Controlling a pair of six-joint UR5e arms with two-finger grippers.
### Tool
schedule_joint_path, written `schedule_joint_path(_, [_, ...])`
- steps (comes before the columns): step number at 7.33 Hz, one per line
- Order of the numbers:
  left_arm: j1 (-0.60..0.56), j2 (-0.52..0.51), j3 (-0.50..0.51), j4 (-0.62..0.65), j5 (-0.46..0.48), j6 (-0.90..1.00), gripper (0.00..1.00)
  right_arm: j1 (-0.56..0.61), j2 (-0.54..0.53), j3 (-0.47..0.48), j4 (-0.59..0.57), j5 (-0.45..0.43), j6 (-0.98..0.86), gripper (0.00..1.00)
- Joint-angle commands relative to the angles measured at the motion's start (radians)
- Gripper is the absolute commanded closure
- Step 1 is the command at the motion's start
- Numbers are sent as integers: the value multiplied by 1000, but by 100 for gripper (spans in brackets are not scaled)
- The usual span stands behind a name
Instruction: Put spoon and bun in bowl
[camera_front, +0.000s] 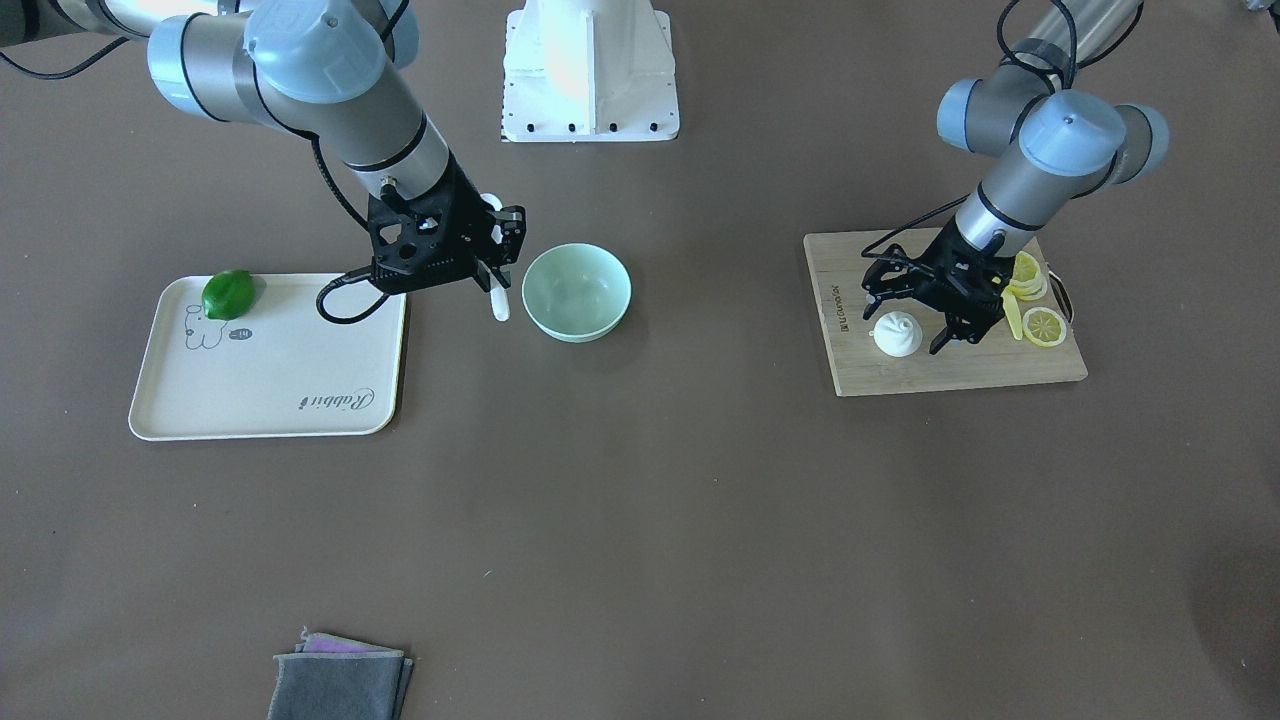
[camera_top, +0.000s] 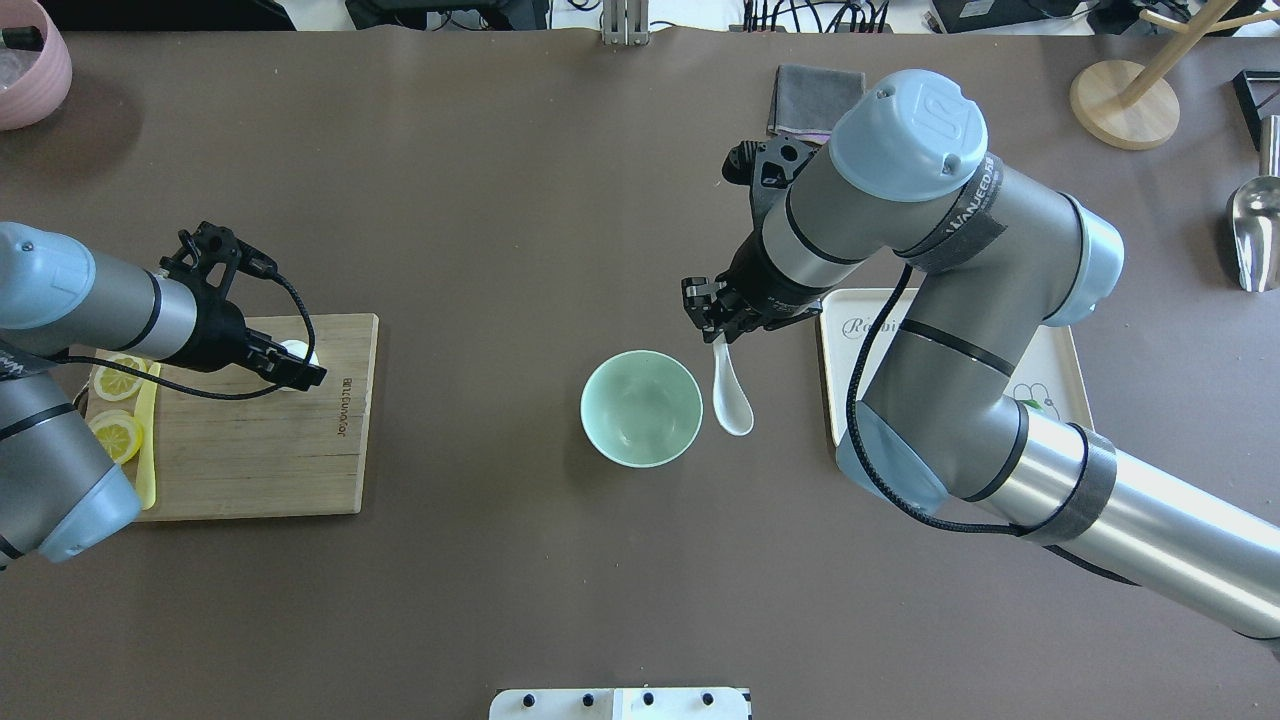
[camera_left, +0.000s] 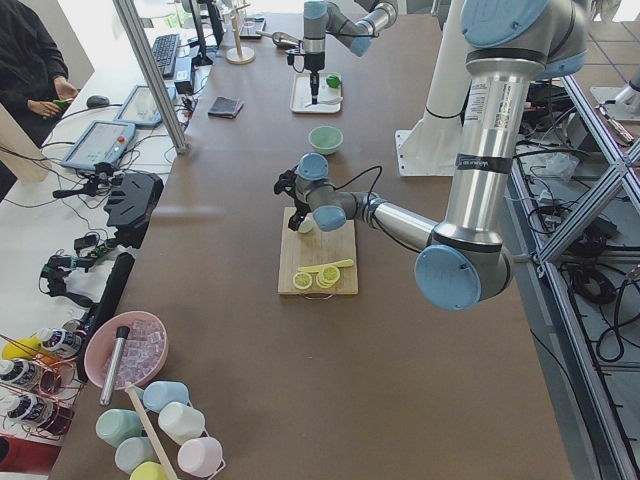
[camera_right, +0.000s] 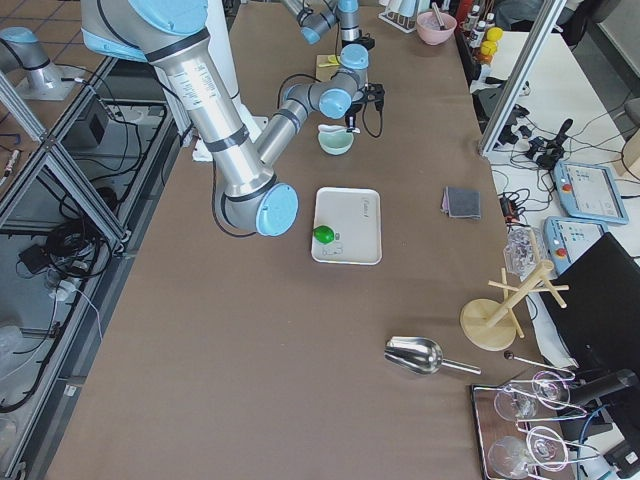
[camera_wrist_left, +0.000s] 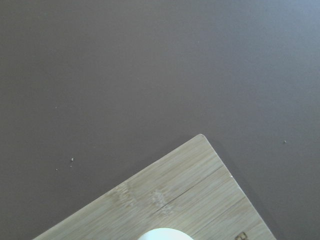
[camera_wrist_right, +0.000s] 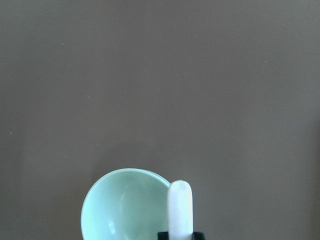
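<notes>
The white spoon hangs from my right gripper, which is shut on its handle just beside the mint-green bowl. In the overhead view the spoon hangs scoop-down to the right of the bowl, below the right gripper. The right wrist view shows the spoon handle next to the bowl. The white bun sits on the wooden cutting board. My left gripper is open, its fingers on either side of the bun. In the overhead view the gripper partly hides the bun.
Lemon slices and a yellow knife lie on the board's far end. A cream tray with a green lime sits behind the right arm. A folded grey cloth lies at the table's operator edge.
</notes>
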Motion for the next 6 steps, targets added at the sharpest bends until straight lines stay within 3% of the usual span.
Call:
schedule_joint_path(1, [0,59,-28,-5,-46,0,91,-11,17,0,0,-4,41,100])
schedule_joint_path(2, [0,97,-73,-5,-48,-10,100,-18,32,-4,-1,-14,47,100])
schedule_joint_path(3, [-2,108,-111,5,-51,-15,100,-25,37,-10,-1,-17,52,100])
schedule_joint_path(6, [-71,-4,-111,98,-159,-66,100,-39,46,-42,2,-48,68,100])
